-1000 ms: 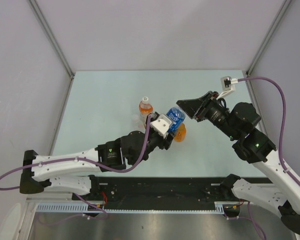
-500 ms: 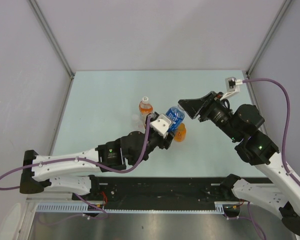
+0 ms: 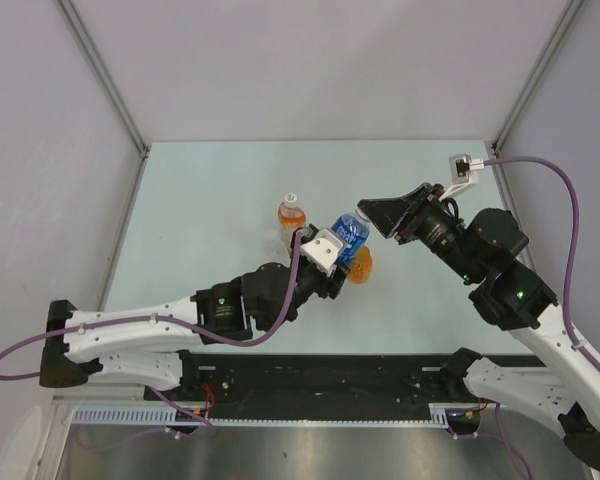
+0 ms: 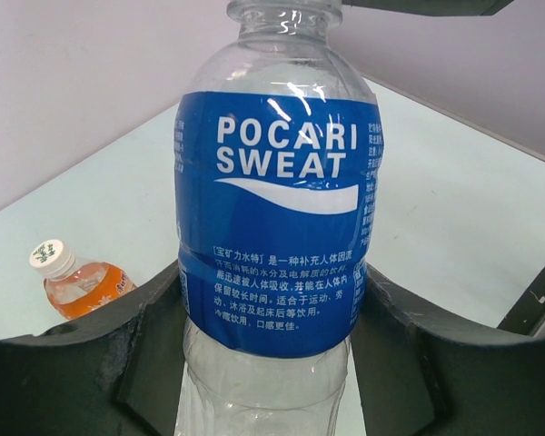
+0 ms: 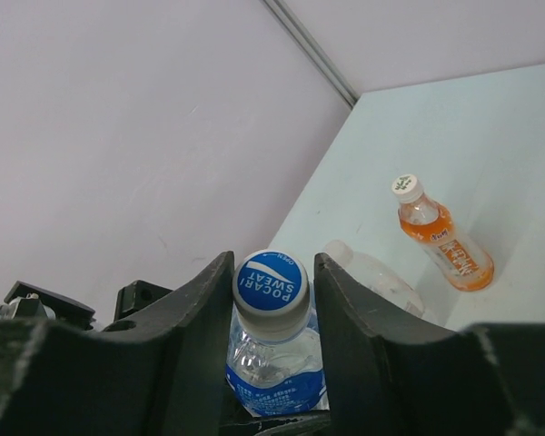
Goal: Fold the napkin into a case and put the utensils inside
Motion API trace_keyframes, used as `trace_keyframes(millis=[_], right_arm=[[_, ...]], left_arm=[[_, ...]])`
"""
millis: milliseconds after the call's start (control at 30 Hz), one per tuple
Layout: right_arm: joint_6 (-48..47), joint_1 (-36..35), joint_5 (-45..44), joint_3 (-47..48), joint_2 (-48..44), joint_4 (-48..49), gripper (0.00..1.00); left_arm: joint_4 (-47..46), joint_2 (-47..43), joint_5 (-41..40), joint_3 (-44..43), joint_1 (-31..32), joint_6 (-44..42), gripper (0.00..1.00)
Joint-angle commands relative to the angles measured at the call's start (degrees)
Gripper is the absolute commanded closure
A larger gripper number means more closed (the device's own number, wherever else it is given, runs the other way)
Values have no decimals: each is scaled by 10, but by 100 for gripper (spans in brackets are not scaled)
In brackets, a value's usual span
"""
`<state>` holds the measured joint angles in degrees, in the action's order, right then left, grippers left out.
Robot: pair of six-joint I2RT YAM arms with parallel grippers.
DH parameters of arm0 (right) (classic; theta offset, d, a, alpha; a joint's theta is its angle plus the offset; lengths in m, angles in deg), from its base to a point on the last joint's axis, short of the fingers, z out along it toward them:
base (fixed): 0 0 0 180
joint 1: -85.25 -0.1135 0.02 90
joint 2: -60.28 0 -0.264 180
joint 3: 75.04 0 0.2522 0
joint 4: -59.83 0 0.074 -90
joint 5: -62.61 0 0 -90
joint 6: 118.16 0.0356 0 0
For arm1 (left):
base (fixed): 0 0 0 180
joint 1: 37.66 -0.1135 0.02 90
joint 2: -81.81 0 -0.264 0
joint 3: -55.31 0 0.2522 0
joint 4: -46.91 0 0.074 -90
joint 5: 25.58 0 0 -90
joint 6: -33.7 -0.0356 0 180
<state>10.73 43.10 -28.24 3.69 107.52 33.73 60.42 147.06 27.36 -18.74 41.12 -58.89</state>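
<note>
Looking down from the top external camera, the left pincer [image 3: 342, 265] is clenched on the Pocari Sweat bottle [image 3: 352, 233] near the middle of the pale green bench [image 3: 210, 190], with the bottle's neck pointing toward the right arm. The right pincer [image 3: 373, 216] meets that neck end, its dark fingers straddling it. Just left of the held bottle, an orange drink bottle [image 3: 291, 214] with a white top stands on the bench, apart from both arms.

From the left wrist, the Pocari Sweat bottle [image 4: 277, 227] fills the frame, its blue label facing the camera and clear plastic showing above and below. Both fingers [image 4: 136, 354] of the left pincer [image 4: 268, 318] press against its sides at the label's lower edge, so the bottle is grasped. The orange drink bottle [image 4: 80, 283] sits on the bench [image 4: 463, 209] at lower left, beyond the fingers.

From the right wrist, the bottle's cap [image 5: 271, 283], printed in blue, lies between the fingers [image 5: 195, 336] of the right pincer [image 5: 272, 313], close to both. One finger looks to touch the cap, but the view is too tight to say whether the pincer is gripping it or only set around it. Beyond, a clear bottle [image 5: 374, 272] stands on the bench [image 5: 500, 127], and the orange drink bottle [image 5: 440, 238] is just past it.
</note>
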Motion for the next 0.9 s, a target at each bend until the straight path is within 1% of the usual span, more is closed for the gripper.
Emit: trace_keyframes(millis=[0, 67, 200, 233, 300, 433, 500, 533, 600, 700, 767, 800, 867], right_arm=[[-3, 0, 1, 10, 0, 7, 53], [-3, 0, 2, 10, 0, 8, 52], [-5, 0, 1, 10, -1, 9, 52], [-5, -1, 1, 10, -1, 8, 53], [-5, -1, 1, 10, 0, 8, 53], [-2, -1, -3, 10, -3, 4, 33], [0, -1, -3, 10, -7, 5, 28], [-2, -1, -1, 9, -7, 6, 27], [-3, -1, 2, 10, -7, 8, 29], [-3, -1, 1, 10, -7, 7, 36], [-4, -1, 1, 10, -5, 6, 44], [-5, -1, 1, 10, -4, 6, 50], [-4, 0, 1, 9, -4, 6, 55]], left_arm=[[-24, -8, -6, -3, 3, -8, 100], [-24, -7, -6, -2, 3, -9, 100], [-25, -7, -6, -2, 3, -9, 100], [-26, -6, -6, -2, 3, -9, 100], [-25, -6, -6, -2, 3, -10, 100], [-23, -2, -8, -3, 3, -9, 100], [-23, 0, -8, -2, 3, -9, 100], [-23, 0, -8, -3, 3, -8, 100], [-23, 0, -7, -4, 3, -9, 100], [-25, 1, -6, -4, 3, -10, 100], [-24, 2, -6, -4, 3, -10, 100], [-24, 2, -6, -5, 3, -9, 100], [-22, 1, -6, -5, 3, -8, 100]])
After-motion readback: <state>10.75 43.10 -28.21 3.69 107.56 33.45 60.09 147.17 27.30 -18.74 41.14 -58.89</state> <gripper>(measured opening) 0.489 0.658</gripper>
